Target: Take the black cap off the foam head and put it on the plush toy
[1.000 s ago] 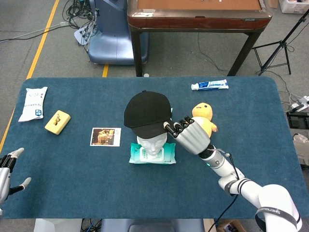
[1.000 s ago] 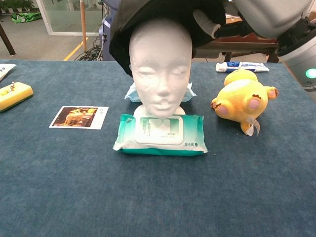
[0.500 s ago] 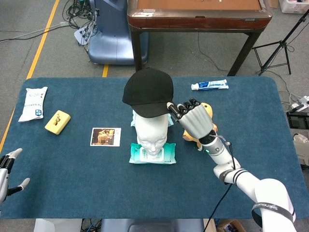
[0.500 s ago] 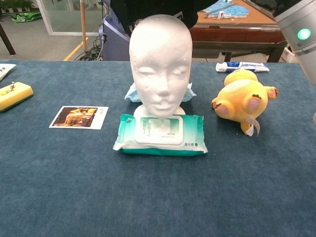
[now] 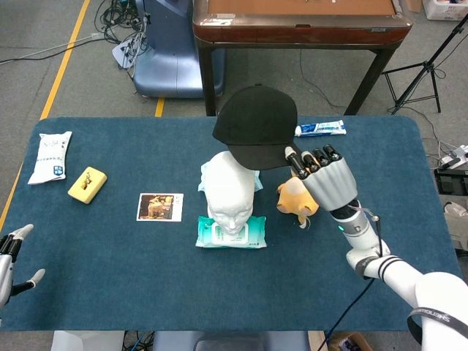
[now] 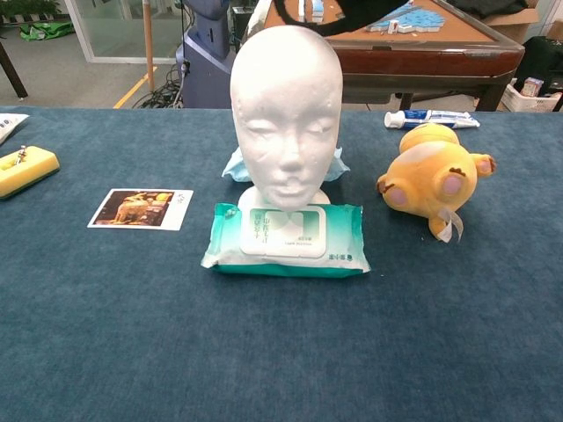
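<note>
lifted clear of the smooth foam head [image 5: 228,191], the rounded black cap [image 5: 257,124] hangs pinched in the right robot hand [image 5: 327,180].

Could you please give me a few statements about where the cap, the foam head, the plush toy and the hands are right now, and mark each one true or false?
1. The black cap sits on the foam head. False: the cap is lifted clear and the head is bare.
2. The right hand holds the cap by its brim. True.
3. The plush toy already wears the cap. False: it lies bare on the table, to the right of the foam head.
4. The left hand holds nothing, with its fingers apart at the table's near left edge. True.
5. The wet wipes pack lies behind the foam head. False: it lies in front of the head's base.
</note>
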You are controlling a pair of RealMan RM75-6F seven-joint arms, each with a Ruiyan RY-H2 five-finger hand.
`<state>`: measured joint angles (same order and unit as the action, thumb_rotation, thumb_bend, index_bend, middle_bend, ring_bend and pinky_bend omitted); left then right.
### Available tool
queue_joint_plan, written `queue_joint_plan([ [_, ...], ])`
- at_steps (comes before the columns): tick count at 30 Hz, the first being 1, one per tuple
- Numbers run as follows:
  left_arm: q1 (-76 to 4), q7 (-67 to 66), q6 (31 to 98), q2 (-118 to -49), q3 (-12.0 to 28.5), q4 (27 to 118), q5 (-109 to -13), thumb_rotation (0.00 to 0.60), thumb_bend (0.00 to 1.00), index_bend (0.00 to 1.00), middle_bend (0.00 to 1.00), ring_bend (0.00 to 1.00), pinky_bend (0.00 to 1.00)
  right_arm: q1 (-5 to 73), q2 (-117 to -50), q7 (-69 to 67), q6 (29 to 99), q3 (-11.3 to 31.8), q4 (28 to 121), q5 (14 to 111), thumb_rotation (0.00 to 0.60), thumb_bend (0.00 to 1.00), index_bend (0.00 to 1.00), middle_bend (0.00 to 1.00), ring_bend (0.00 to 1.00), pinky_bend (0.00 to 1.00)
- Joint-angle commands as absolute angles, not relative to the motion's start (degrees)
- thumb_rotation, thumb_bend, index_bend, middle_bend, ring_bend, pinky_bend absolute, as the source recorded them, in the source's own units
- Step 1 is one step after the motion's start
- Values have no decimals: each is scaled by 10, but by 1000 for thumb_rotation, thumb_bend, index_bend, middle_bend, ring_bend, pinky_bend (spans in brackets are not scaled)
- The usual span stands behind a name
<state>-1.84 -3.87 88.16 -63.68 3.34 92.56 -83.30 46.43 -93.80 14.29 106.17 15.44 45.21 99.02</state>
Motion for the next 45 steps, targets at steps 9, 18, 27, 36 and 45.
queue_joint_plan([
  [9, -19, -47, 881, -641, 37, 926, -827, 600, 166, 145, 198, 198, 498, 365, -870, 205, 1069, 141, 481, 941, 600, 494, 764, 1000, 1000, 1000],
  [18, -18, -46, 882, -641, 37, 926, -828, 600, 166, 145, 198, 199, 498, 340, -889, 246, 999, 139, 457, 890, 600, 494, 764, 990, 990, 1000],
  [27, -17, -40, 883, -639, 37, 926, -828, 600, 166, 145, 198, 199, 498, 338, -927, 253, 926, 138, 412, 851, 600, 494, 764, 951, 956, 1000],
  [36, -18, -43, 882, -639, 37, 926, -828, 600, 166, 145, 198, 198, 498, 349, -969, 229, 882, 134, 359, 837, 600, 494, 764, 937, 944, 1000],
  [45, -17, -42, 883, -639, 37, 926, -829, 600, 166, 145, 198, 198, 498, 347, -990, 189, 888, 111, 365, 858, 600, 490, 747, 914, 929, 1000],
])
